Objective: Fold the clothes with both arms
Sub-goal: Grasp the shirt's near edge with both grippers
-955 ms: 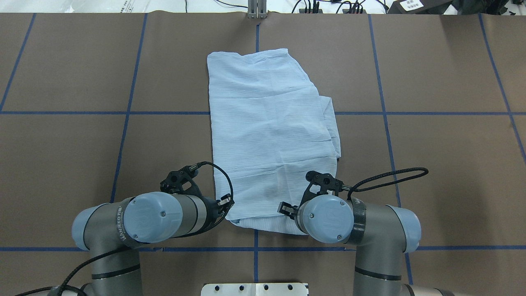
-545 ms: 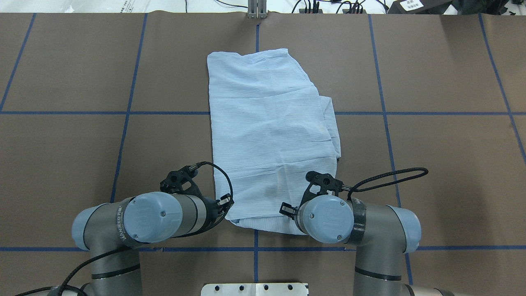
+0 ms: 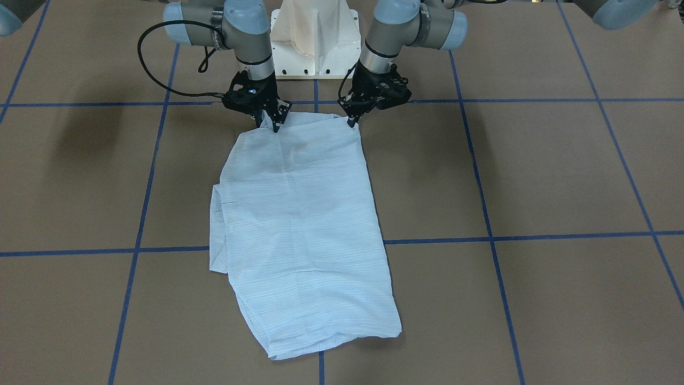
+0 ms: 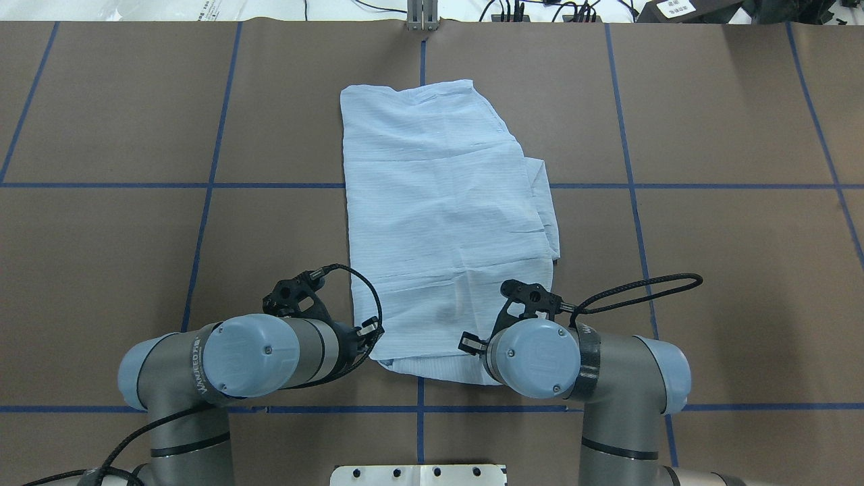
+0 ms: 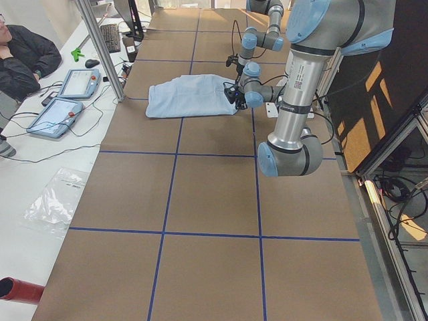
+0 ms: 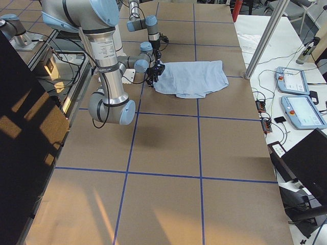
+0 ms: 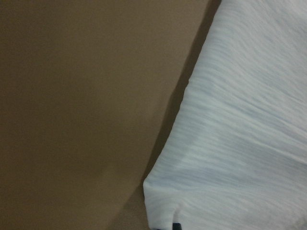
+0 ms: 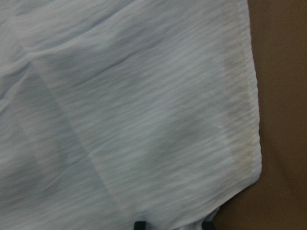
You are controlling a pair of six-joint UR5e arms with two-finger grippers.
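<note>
The thin, light blue striped shirt (image 4: 439, 202) is spread flat. One near corner is clamped in the black left gripper (image 3: 352, 123), and the right gripper (image 3: 272, 124) is closing on the other.

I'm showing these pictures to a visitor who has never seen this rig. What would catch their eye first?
The light blue shirt, folded into a long strip, lies down the middle of the brown table. At its edge nearest the robot, the left tool seems to pinch a corner, and the right tool is closing on the other.
</note>
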